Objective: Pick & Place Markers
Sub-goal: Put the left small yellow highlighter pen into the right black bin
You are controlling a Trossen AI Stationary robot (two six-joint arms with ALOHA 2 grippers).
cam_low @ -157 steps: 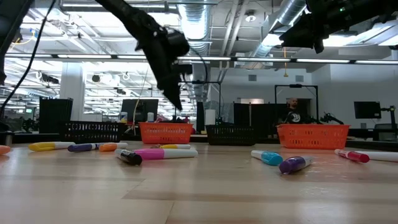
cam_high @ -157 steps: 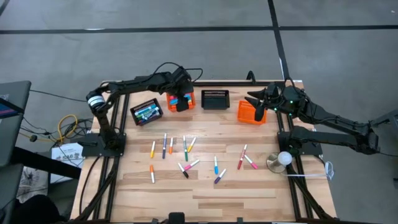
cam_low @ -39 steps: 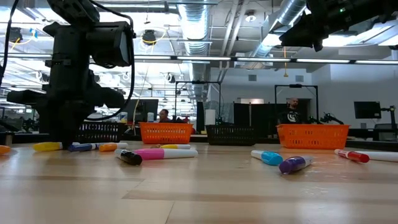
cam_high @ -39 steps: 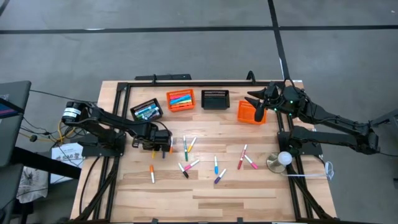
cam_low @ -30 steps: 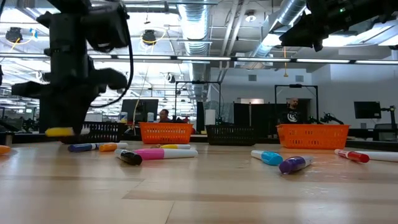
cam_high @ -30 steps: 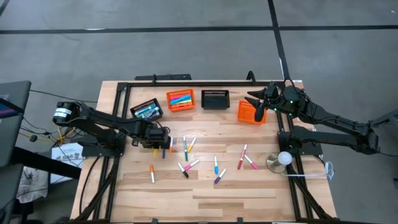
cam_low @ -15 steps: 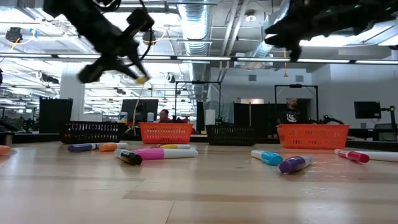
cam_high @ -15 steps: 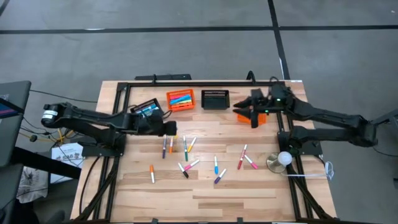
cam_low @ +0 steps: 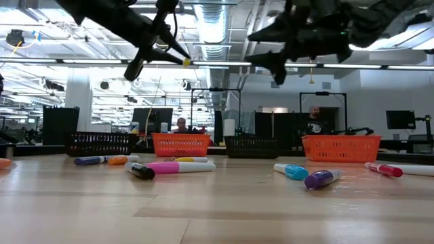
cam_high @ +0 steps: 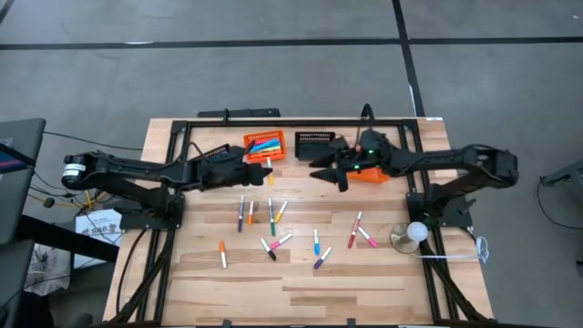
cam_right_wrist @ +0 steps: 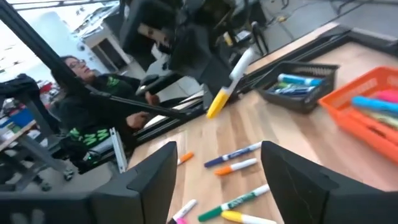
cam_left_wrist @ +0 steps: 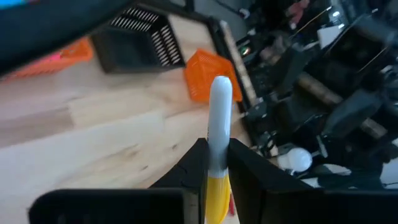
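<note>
Left arm reaches low across the table's far left, its gripper (cam_high: 260, 171) raised just in front of the orange basket (cam_high: 263, 146) holding markers. Jaws are clenched on a yellow marker (cam_left_wrist: 216, 155); its long axis runs crosswise to the fingers, white end out to one side, yellow end out to the other. Loose markers (cam_high: 271, 217) lie scattered mid-table, mostly pointing front to back. Right arm stretches leftward from the table's right side; the right gripper (cam_high: 330, 175) hangs in the air near the black basket (cam_high: 315, 145), jaws spread, grasping nothing.
</note>
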